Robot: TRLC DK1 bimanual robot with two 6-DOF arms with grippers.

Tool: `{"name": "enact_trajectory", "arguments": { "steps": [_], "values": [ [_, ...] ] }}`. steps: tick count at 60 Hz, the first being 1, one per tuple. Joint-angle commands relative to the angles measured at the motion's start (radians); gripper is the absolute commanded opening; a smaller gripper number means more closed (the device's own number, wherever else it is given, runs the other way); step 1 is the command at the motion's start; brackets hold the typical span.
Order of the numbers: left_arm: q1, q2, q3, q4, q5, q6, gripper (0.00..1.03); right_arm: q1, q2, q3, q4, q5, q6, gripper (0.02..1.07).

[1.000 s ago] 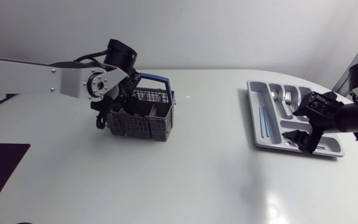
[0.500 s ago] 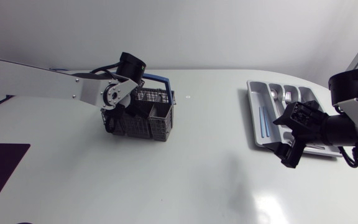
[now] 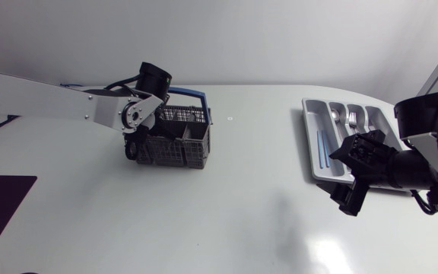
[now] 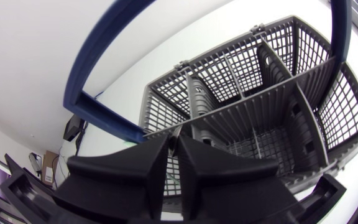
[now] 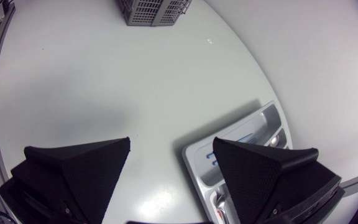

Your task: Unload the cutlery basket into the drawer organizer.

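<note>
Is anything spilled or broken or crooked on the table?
No, nothing stands out. The cutlery basket stands upright, and the drawer organizer lies flat on the table with a fork resting inside one compartment.

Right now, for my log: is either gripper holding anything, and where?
Right gripper: nothing, open. Left gripper: shut at the basket; a hold cannot be told.

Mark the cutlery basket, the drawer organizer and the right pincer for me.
cutlery basket [image 3: 177,154]: head view, grey mesh side wall.
drawer organizer [image 3: 309,133]: head view, left rim.
right pincer [image 5: 171,144]: right wrist view, midway between fingertips.
</note>
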Motion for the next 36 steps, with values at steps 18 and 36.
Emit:
{"name": "enact_trajectory", "arguments": {
  "steps": [18,36],
  "values": [
    [-0.038,-0.153,-0.212,0.187,-0.020,0.049,0.04,0.039,-0.055,-0.035,0.003,0.023,0.042,0.98],
    [-0.123,-0.323,-0.351,0.399,-0.044,0.230,0.04,0.120,-0.096,-0.032,-0.022,0.052,0.099,0.98]
  ]
}}
